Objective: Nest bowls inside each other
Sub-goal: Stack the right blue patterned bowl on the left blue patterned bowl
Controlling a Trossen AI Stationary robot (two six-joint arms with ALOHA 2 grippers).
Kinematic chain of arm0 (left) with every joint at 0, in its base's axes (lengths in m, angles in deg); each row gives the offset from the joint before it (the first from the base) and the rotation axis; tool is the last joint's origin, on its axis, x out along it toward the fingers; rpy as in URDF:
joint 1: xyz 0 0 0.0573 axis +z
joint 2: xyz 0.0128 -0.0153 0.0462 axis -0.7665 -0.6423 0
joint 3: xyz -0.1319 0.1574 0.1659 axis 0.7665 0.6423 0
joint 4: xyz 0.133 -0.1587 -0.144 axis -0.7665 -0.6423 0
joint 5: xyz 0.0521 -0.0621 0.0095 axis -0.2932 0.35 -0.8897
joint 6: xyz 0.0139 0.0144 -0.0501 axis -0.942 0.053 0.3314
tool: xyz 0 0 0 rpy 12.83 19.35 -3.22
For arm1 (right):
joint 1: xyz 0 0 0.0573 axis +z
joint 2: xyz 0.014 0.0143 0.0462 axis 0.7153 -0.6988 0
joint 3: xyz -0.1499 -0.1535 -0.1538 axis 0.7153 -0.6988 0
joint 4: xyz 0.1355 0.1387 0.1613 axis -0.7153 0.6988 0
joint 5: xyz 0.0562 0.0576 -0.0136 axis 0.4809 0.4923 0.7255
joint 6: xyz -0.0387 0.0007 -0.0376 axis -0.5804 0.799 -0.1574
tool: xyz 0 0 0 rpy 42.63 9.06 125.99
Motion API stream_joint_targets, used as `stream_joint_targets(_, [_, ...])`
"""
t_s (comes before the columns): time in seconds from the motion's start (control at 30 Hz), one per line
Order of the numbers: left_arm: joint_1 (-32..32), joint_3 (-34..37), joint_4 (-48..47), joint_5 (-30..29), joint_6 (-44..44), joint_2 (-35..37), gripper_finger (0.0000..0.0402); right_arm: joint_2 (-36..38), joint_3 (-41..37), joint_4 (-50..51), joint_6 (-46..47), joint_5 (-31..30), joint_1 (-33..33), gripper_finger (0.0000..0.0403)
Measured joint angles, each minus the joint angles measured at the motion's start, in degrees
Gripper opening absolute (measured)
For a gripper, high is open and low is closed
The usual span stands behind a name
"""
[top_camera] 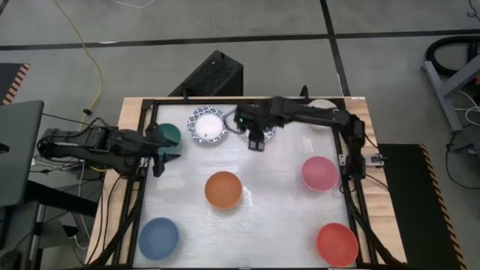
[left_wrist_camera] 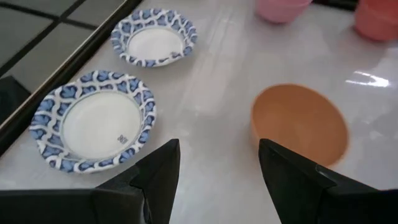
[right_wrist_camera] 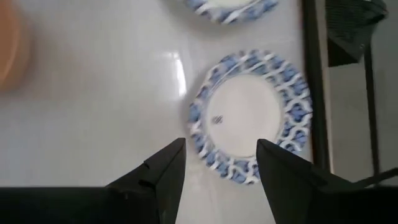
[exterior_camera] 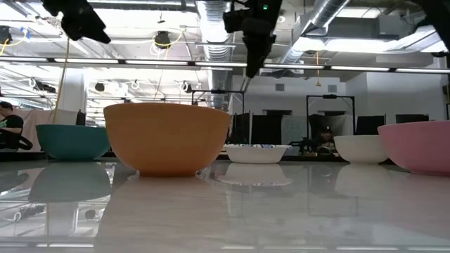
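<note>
Several small bowls stand apart on their bases on the white table. Two white bowls with blue patterned rims [top_camera: 207,126] [right_wrist_camera: 249,115] are at the far side, with a green bowl [top_camera: 171,135] to their left. An orange bowl [top_camera: 223,189] is in the middle. My right gripper [right_wrist_camera: 221,149] hangs open above the right-hand patterned bowl, pointing steeply down, clear of it. My left gripper [top_camera: 161,154] stands open at the table's left edge beside the green bowl, nothing between its fingers [left_wrist_camera: 165,168].
A pink bowl [top_camera: 319,173] sits at the right, a red bowl [top_camera: 337,244] at the near right corner, a blue bowl [top_camera: 158,238] at the near left corner, and a white bowl [top_camera: 322,105] at the far right. A dark frame [top_camera: 142,187] borders the table.
</note>
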Motion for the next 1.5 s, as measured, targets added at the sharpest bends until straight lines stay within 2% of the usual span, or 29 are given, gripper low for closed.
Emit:
stream_joint_targets(0.13, [-3.1,3.1,2.7,0.4,0.0,3.6,0.0208,5.4,-14.7,-8.6,-1.8,0.3,2.0,0.0215])
stream_joint_targets(0.27, [-5.0,6.8,4.6,-1.1,0.5,7.0,0.0208,10.1,-30.2,-25.9,-2.8,-0.3,1.7,0.0214])
stream_joint_targets(0.4, [-5.5,8.5,5.6,-2.0,2.2,8.4,0.0208,11.9,-38.0,-37.8,-5.7,-2.1,1.2,0.0214])
stream_joint_targets(0.73, [-5.5,10.1,6.8,-5.9,2.2,8.6,0.0208,7.8,-41.3,-45.6,-9.7,-3.1,-0.2,0.0214])
stream_joint_targets(0.97, [-5.5,10.1,7.1,-6.3,2.0,8.7,0.0208,3.6,-41.3,-47.9,-10.5,-3.0,-0.5,0.0214])
stream_joint_targets(1.27, [-5.5,10.1,7.0,-7.7,1.6,8.7,0.0208,1.3,-41.3,-48.7,-11.2,-9.0,-0.7,0.0213])
stream_joint_targets(1.33, [-5.5,10.1,7.0,-7.7,1.6,8.7,0.0208,1.3,-41.3,-48.3,-10.9,-11.5,-0.7,0.0209])
stream_joint_targets(1.5, [-5.5,10.1,7.0,-7.7,2.0,8.7,0.0208,1.3,-41.3,-47.7,-9.4,-11.9,-1.3,0.0169])
